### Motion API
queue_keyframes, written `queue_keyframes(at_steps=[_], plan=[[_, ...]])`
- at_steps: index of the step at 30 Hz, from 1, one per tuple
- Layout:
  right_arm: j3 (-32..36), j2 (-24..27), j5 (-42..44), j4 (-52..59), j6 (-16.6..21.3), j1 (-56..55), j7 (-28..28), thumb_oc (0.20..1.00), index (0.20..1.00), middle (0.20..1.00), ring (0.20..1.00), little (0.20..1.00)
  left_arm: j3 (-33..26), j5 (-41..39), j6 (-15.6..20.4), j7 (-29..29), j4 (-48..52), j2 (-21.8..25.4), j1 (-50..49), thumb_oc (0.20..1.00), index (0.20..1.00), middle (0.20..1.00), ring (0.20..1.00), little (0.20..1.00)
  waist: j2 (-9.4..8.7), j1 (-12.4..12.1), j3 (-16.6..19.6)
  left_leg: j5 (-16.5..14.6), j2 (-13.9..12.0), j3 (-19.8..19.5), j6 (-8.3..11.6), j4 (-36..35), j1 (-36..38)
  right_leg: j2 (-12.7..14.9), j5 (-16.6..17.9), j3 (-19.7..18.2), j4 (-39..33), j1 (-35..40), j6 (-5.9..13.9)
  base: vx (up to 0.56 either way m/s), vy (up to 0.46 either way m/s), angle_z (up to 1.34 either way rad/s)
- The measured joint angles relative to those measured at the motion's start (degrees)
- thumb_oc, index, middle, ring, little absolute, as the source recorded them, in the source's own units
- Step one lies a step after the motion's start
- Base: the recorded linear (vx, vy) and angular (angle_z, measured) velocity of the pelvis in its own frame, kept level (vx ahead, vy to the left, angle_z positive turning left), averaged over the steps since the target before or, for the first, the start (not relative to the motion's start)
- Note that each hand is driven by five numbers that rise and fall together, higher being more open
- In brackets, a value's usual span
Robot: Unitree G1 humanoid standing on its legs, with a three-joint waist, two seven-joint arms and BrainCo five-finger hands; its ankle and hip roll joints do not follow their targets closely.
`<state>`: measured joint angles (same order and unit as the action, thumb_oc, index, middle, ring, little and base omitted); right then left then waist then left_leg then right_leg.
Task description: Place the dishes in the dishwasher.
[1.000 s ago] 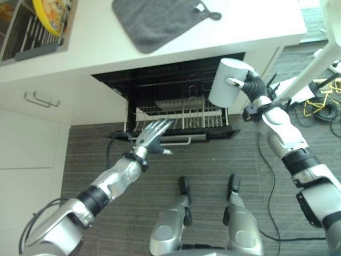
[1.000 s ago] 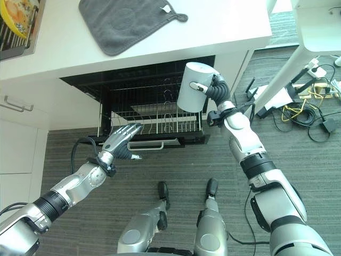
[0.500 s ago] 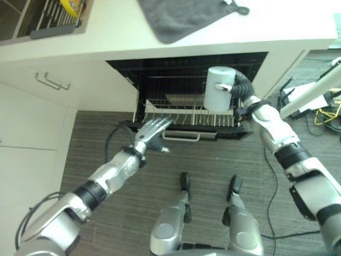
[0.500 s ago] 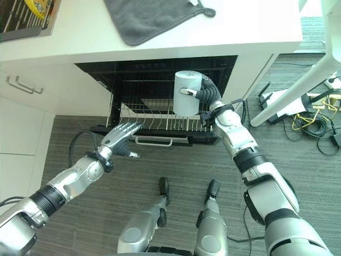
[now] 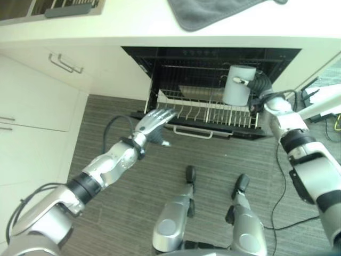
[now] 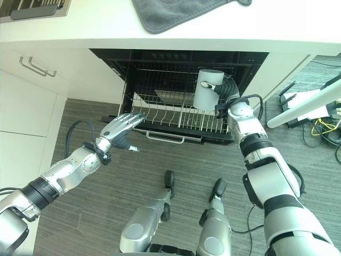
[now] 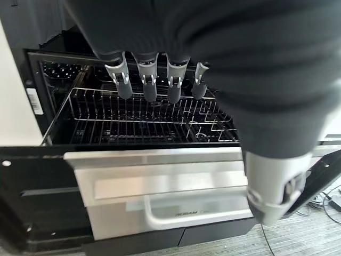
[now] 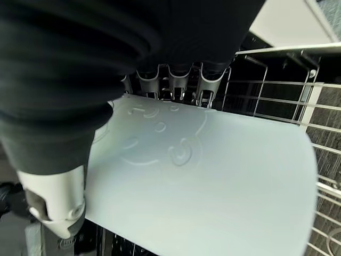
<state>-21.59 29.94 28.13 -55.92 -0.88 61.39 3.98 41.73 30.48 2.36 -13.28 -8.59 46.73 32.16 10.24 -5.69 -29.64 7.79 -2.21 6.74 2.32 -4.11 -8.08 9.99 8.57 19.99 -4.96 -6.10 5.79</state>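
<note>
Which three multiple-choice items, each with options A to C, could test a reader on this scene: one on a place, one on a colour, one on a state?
1. Where is the cup?
A. over the pulled-out rack
B. on the counter
C. on the floor

2. What colour is the cloth on the counter?
A. red
B. grey
C. yellow

3. How is the left hand?
A. shut on a plate
B. shut on the cloth
C. open, holding nothing

Key: 1 A, the right hand holds it above the rack. 2 B, it looks dark grey. 3 C, its fingers are straight.
</note>
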Motion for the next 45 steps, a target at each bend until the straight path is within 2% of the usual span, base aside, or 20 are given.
queue_keyframes(at_steps=[16,28,29,30,36,45], plan=[[-0.3,-0.9,-0.2,-4.4,-1.2,2.4,-0.2,0.2,0.2,0.2,0.2,0.2,0.4,-0.1,-0.1,-0.3,4.2,1.2,-0.3,1.0,1.0,1.0,1.0,1.0,0.19,-1.2,0.1,0.0,1.9,-0.7,-0.01,0.5,-2.4,2.2,-0.3,1.1,0.0,-1.5,0.99,0.04,0.041,0.05],[-0.3,-2.5,-0.5,-4.7,-1.2,3.1,0.9,0.2,0.2,0.2,0.2,0.2,0.7,-0.1,-0.1,-0.7,4.2,1.3,-0.1,1.0,1.0,1.0,1.0,1.0,0.2,-2.0,0.1,0.0,2.1,-1.5,-0.01,1.6,-4.9,2.8,-0.9,1.3,2.2,-4.0,1.37,0.02,0.001,0.03],[-0.3,-2.5,-0.5,-5.1,-1.2,3.1,1.2,0.639,0.639,0.639,0.639,0.639,0.8,-0.1,-0.1,-0.7,4.2,1.3,-0.1,1.0,1.0,1.0,1.0,1.0,0.2,-1.9,0.1,0.0,2.1,-1.5,-0.01,1.9,-5.1,2.8,-1.0,1.2,2.6,-4.4,1.35,0.0,0.0,0.0],[-0.3,-2.5,-0.5,-5.7,-1.2,3.1,1.9,1.0,1.0,1.0,1.0,1.0,0.9,-0.1,-0.1,-0.7,4.3,1.3,-0.1,1.0,1.0,1.0,1.0,1.0,0.2,-1.9,0.1,0.0,2.1,-1.5,-0.01,2.2,-5.4,2.9,-1.0,1.3,2.7,-4.6,1.35,0.0,0.0,0.0],[0.3,-2.5,-1.1,-6.6,0.2,3.1,7.9,1.0,1.0,1.0,1.0,1.0,1.0,-0.1,-0.3,-0.9,5.9,1.3,-0.8,1.0,1.0,1.0,1.0,1.0,0.31,-1.7,0.2,0.0,2.2,-1.5,-0.01,2.3,-5.9,3.1,-1.1,1.2,3.6,-5.6,1.39,0.0,0.013,0.0],[0.7,-1.5,-14.7,-6.4,2.8,3.1,21.8,1.0,1.0,1.0,1.0,1.0,1.3,-0.1,-1.4,-2.8,5.8,1.3,-2.5,1.0,1.0,1.0,1.0,1.0,0.76,-1.3,0.5,0.0,2.4,-0.8,-0.03,2.3,-6.0,3.6,-1.3,0.2,4.9,-6.7,1.66,0.0,0.031,-0.04]])
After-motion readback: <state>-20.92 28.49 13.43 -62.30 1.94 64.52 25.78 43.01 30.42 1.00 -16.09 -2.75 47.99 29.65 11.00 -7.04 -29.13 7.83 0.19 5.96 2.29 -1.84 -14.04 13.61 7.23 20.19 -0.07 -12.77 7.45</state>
